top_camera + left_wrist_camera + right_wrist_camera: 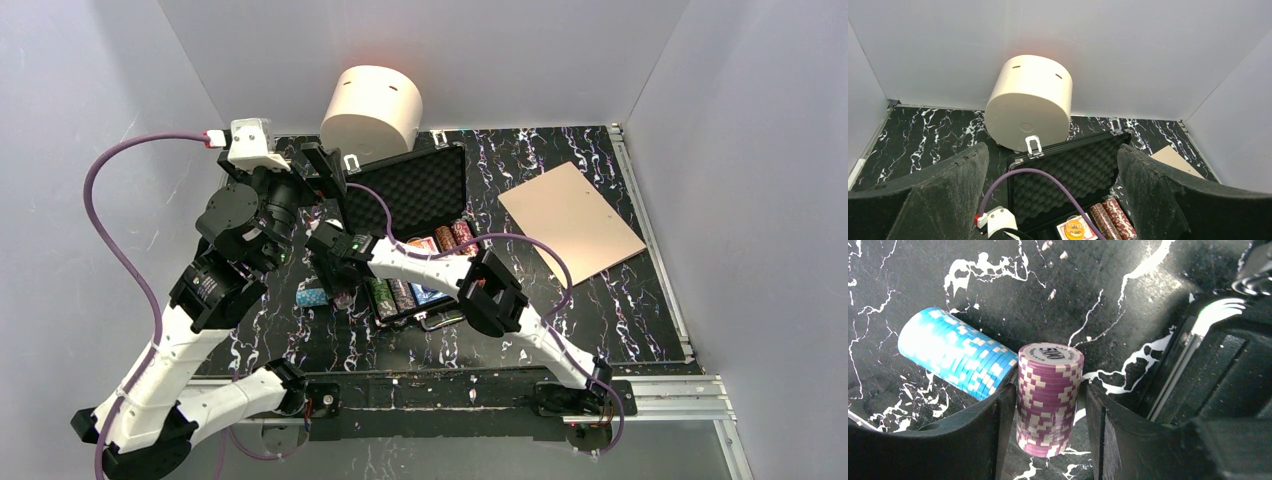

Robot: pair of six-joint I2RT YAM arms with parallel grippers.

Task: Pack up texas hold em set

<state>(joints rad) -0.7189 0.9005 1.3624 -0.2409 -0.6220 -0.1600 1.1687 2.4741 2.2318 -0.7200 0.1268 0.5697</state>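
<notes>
From my console: the open briefcase (405,190) sits mid-table, cylinder (371,108) behind it, flat board (572,220) to its right, and two chip stacks (1049,399) (955,353) on the table at its left.

Right gripper (1048,410) has its jaws either side of an upright purple stack (1048,400), pressed in from left and right, the top chip reading 500. Just to its left a blue stack (955,352) lies on its side, its near end touching the left finger (973,440). Both stacks sit on the black marbled surface (998,290). At right, the case (1218,375) edge, black, with a metal rim.
</notes>
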